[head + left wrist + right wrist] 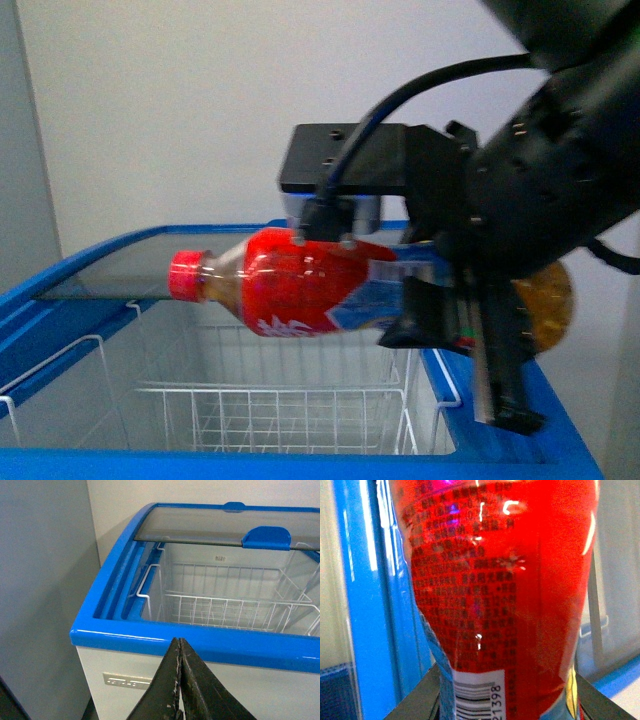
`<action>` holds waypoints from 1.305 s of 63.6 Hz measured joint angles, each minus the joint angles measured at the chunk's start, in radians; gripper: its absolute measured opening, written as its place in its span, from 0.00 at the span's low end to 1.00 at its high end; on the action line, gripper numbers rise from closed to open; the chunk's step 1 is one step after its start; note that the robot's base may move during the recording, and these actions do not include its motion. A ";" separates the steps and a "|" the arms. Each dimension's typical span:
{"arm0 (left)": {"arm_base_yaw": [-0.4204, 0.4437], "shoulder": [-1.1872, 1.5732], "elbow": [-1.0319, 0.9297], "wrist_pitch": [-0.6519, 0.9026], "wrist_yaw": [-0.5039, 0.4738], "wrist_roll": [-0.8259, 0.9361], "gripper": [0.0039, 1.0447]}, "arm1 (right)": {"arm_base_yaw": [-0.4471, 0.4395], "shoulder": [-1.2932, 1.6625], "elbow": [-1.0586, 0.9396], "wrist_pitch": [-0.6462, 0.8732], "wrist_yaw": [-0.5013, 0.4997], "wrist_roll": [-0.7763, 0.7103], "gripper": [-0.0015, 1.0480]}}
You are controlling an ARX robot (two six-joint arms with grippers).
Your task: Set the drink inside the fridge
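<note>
Above open fridge (45,305), over wire basket (280,405): held drink (300,285) sideways in right claw (448,305), clamped on lower body, cap toward left. Saw left claw (180,680) pinched together, empty. Judged drink fairly heavy, squashy, smooth-labelled, likely slippery; mid-body hold safest.

The drink (300,285) has a red cap, red label (white characters, a blue patch) and amber liquid; the fridge (125,635) is white, blue-rimmed, with white wire baskets (225,612).
</note>
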 joint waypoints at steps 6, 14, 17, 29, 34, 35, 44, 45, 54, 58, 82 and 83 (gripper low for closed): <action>0.000 -0.039 -0.015 -0.027 0.000 0.000 0.02 | 0.021 0.081 0.060 0.013 0.001 0.038 0.38; 0.000 -0.091 -0.029 -0.064 0.000 0.000 0.02 | 0.029 0.181 0.122 0.014 0.008 0.072 0.38; 0.000 -0.105 -0.033 -0.074 0.000 0.000 0.02 | 0.029 0.207 0.138 0.014 0.010 0.078 0.38; 0.000 -0.165 -0.070 -0.087 0.002 0.000 0.02 | 0.028 0.343 0.226 0.013 0.003 0.125 0.38; 0.000 -0.191 -0.070 -0.109 0.000 0.000 0.02 | 0.027 0.379 0.249 0.013 0.003 0.126 0.38; 0.000 -0.201 -0.070 -0.118 0.000 0.000 0.02 | 0.026 0.390 0.255 0.013 0.003 0.126 0.38; 0.000 -0.255 -0.070 -0.168 0.000 0.000 0.02 | 0.020 0.444 0.287 0.020 0.004 0.129 0.38; 0.000 -0.263 -0.070 -0.176 0.000 0.000 0.02 | 0.018 0.453 0.293 0.023 0.004 0.129 0.38; 0.000 -0.309 -0.070 -0.221 0.000 0.000 0.02 | 0.005 0.505 0.336 0.038 0.001 0.151 0.38; 0.000 -0.325 -0.070 -0.237 0.000 0.000 0.02 | 0.003 0.523 0.356 0.057 0.028 0.151 0.38; 0.000 -0.411 -0.070 -0.323 0.000 0.000 0.02 | -0.015 0.669 0.481 0.113 0.122 0.192 0.38; 0.000 -0.412 -0.070 -0.324 0.000 0.000 0.02 | -0.015 0.673 0.484 0.114 0.127 0.193 0.38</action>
